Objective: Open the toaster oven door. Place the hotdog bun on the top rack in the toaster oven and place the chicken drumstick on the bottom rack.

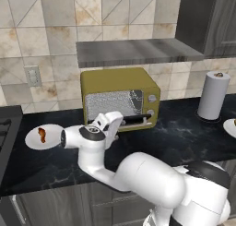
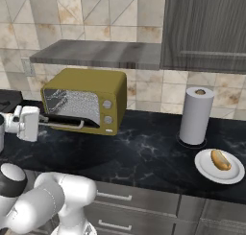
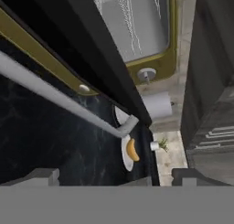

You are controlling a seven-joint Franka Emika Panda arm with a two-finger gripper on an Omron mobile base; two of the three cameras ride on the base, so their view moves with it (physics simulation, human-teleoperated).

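a paper towel roll (image 2: 195, 115) stands upright on the black marble counter (image 2: 144, 155), two white plates (image 2: 204, 169) (image 1: 33, 139) apart at either end, under a dark grey cabinet (image 1: 133, 52).

I work at a black marbled counter (image 2: 153, 152). Behind the counter, beige stone tiles (image 1: 50, 31) cover the wall. A grey shelf (image 1: 133, 52) hangs on that wall above the counter, and a dark grey cabinet (image 2: 206, 30) hangs above the counter's right part. A white outlet (image 1: 33, 75) sits on the tiles just above the counter's left part. A paper towel roll (image 2: 195, 115) stands upright toward the counter's right end. Grey drawers (image 2: 125, 200) run under the counter. A stove edge (image 1: 7, 128) adjoins the counter's left end.
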